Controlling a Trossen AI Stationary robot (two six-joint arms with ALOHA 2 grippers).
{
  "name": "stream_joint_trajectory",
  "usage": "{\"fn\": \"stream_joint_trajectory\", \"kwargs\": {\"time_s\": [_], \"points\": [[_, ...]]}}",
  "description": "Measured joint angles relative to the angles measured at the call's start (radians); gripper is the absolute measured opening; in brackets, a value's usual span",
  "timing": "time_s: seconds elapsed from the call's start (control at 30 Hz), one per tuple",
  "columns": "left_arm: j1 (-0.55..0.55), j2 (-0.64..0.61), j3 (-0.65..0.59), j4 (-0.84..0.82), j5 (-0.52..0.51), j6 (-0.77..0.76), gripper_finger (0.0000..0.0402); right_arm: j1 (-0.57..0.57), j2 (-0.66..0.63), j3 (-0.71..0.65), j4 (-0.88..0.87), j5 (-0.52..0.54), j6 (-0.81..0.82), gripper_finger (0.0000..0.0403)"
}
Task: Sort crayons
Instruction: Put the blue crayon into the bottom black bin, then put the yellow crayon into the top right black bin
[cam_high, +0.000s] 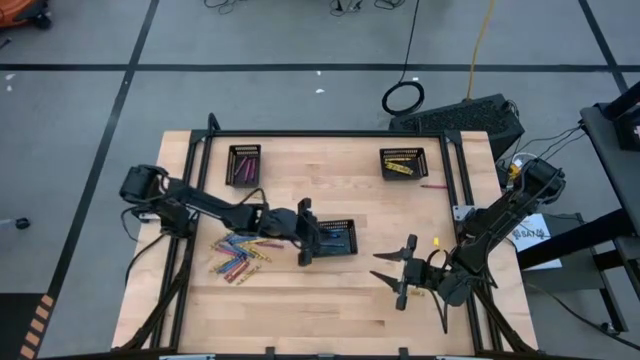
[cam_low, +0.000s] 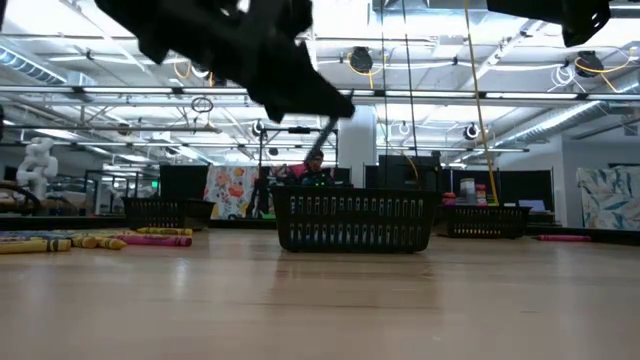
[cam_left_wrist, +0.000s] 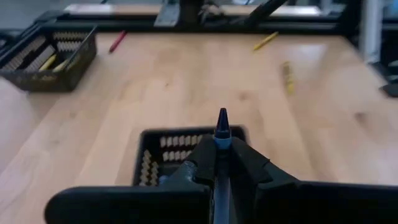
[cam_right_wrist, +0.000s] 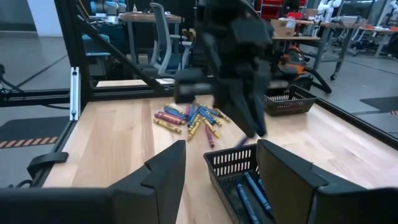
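Left gripper (cam_left_wrist: 222, 163): pinching a blue crayon (cam_left_wrist: 222, 124) between its fingers, tip sticking out forward. It's hovering right at the near edge of the middle tray (cam_high: 335, 237).
Middle tray contents: the right wrist view is showing a few blue sticks already lying in it, so I'm guessing this one's headed in there too.
Right gripper (cam_high: 400, 272): sitting partly open with nothing in it, parked toward the table's right side, well apart from the tray.
Crayon pile (cam_high: 238, 255): a loose heap of mixed colours lying on the table just beside the left arm.
Strays: a yellow one (cam_high: 436, 241) near the right arm, a pink one (cam_high: 432, 186) close to the far right tray (cam_high: 403, 162).
Far trays: the right one is holding yellow sticks, the far left tray (cam_high: 244, 164) looks like pink ones.
How it handles: I'd say crayons are light, stiff and kinda snappy, and the paper wrap is helping grip while bare wax would be slicker. Grabbing mid-body like it's doing now seems the safe spot, not the tip.
Progress: my read is there's still plenty left to sort.
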Motion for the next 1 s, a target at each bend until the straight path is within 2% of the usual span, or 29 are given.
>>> {"fn": "stream_joint_trajectory", "kwargs": {"time_s": [0.37, 0.63, 0.8, 1.0], "points": [[0.037, 0.058, 0.000, -0.029, 0.028, -0.011, 0.0028, -0.012, 0.000, 0.000, 0.001, 0.000, 0.000, 0.0184], [0.049, 0.058, 0.000, -0.163, 0.033, -0.056, 0.0080, -0.029, 0.000, 0.000, 0.004, 0.000, 0.004, 0.0184], [0.048, 0.057, 0.004, -0.165, 0.035, -0.074, 0.0113, -0.029, 0.000, 0.000, 0.006, 0.000, 0.004, 0.0184], [0.034, 0.011, 0.053, -0.250, 0.035, -0.108, 0.0123, -0.029, 0.001, 0.000, 0.006, 0.000, 0.009, 0.0184]]}}
